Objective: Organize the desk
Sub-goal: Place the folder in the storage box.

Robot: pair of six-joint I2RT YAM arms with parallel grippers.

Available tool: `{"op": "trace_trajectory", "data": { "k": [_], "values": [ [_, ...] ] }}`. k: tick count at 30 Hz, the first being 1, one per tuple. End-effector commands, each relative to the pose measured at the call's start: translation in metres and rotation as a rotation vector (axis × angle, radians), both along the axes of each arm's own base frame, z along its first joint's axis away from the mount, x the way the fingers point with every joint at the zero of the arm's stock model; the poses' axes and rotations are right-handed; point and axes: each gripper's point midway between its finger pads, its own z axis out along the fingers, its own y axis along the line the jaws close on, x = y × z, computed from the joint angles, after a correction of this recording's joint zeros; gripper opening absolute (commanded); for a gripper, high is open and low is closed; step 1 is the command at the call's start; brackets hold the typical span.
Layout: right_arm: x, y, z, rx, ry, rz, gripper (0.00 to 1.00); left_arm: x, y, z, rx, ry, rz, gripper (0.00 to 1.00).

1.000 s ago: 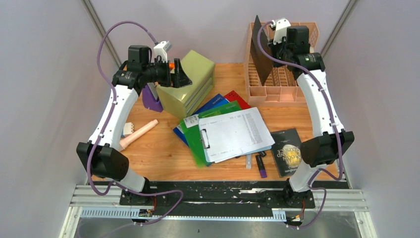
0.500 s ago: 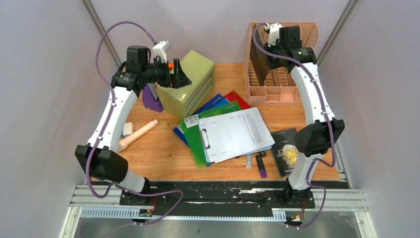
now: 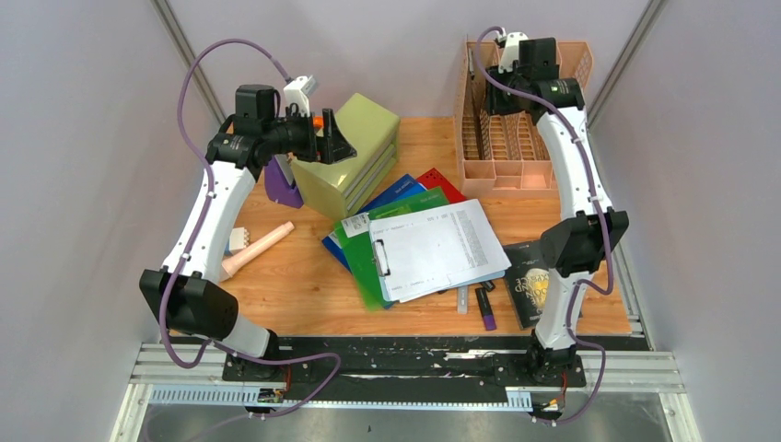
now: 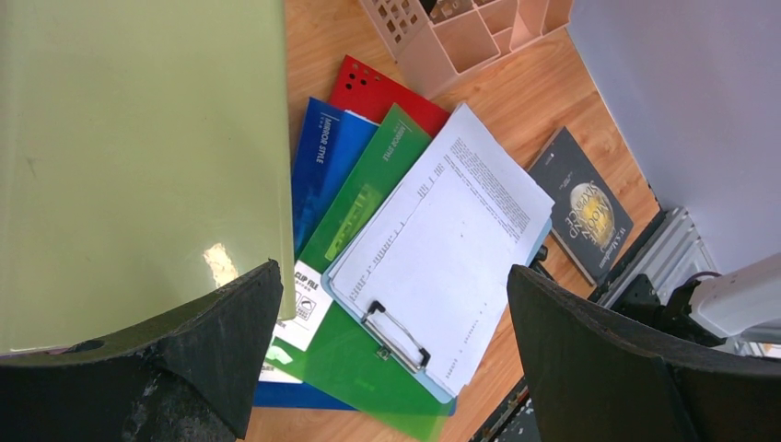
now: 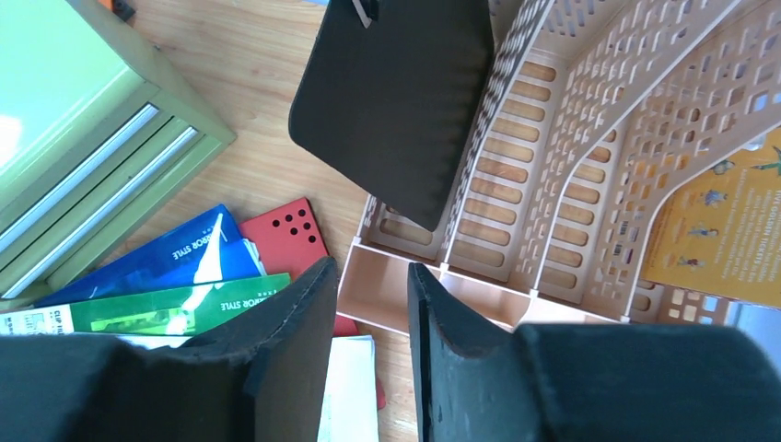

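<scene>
Topping one desk point(image 3: 304, 285) are one clipboard point(image 3: 437, 249), one book point(image 3: 523, 287); left pincer point(image 4: 391, 272) and right pincer point(image 5: 370, 267) sit released.

From my seat the desk point(image 3: 304, 285) reads as smooth wood-grain planks with a low sheen, edged on the near side by a bare metal rail point(image 3: 414, 368). The olive drawer chest point(image 4: 138, 138) is glossy and catches a light spot. The peach file rack point(image 5: 645, 83) looks like matt perforated plastic, and the black board point(image 5: 396, 101) in it is dull. A matt white paper sheet point(image 4: 451, 249) lies over shiny plastic folders point(image 4: 368, 193).
</scene>
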Motion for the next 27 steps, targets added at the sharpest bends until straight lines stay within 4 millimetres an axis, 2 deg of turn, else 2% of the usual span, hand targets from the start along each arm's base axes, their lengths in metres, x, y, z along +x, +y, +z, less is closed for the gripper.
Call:
{"op": "trace_trajectory", "data": {
  "k": [1,5,9,11,13,14,16,19,20,21,22,23,24,25,26,27],
  "values": [
    [-0.003,0.013,0.014,0.083,-0.021,0.033,0.38,-0.005,0.001,0.017,-0.011,-0.060,-0.003,1.00],
    [-0.022,0.021,0.016,0.114,-0.019,0.092,0.45,-0.005,0.001,0.018,-0.008,-0.063,-0.002,1.00],
    [-0.047,0.028,0.025,0.128,-0.043,0.167,0.58,-0.005,0.002,0.017,0.008,-0.074,-0.006,1.00],
    [-0.064,0.034,0.030,0.135,-0.063,0.231,0.65,-0.006,0.005,0.015,0.032,-0.088,-0.012,1.00],
    [-0.083,0.041,0.020,0.147,-0.054,0.293,0.70,-0.009,0.007,0.013,0.068,-0.108,-0.032,1.00],
    [-0.096,0.043,0.024,0.142,-0.079,0.333,0.72,-0.013,0.009,0.010,0.084,-0.106,-0.038,1.00],
    [-0.117,0.052,0.019,0.125,-0.101,0.410,0.75,-0.019,0.012,0.004,0.131,-0.124,-0.063,1.00],
    [-0.149,0.068,0.004,0.066,-0.132,0.517,0.77,-0.031,0.016,-0.002,0.231,-0.194,-0.104,1.00],
    [-0.160,0.076,-0.005,0.038,-0.138,0.558,0.78,-0.034,0.018,-0.013,0.268,-0.189,-0.103,1.00],
    [-0.175,0.089,-0.015,0.008,-0.141,0.615,0.79,-0.039,0.021,-0.011,0.300,-0.228,-0.112,1.00],
    [-0.187,0.098,-0.025,-0.028,-0.146,0.667,0.79,-0.042,0.023,-0.023,0.333,-0.219,-0.112,1.00],
    [-0.201,0.109,-0.038,-0.067,-0.145,0.722,0.80,-0.046,0.025,-0.022,0.359,-0.250,-0.121,1.00],
    [-0.214,0.118,-0.052,-0.107,-0.141,0.770,0.80,-0.049,0.027,-0.033,0.386,-0.239,-0.124,1.00],
    [-0.225,0.127,-0.067,-0.142,-0.140,0.812,0.80,-0.053,0.030,-0.034,0.412,-0.259,-0.125,1.00],
    [-0.238,0.134,-0.090,-0.181,-0.115,0.852,0.80,-0.057,0.030,-0.044,0.430,-0.252,-0.139,1.00],
    [-0.247,0.139,-0.106,-0.215,-0.110,0.883,0.80,-0.060,0.033,-0.045,0.442,-0.257,-0.134,1.00]
  ]
}}
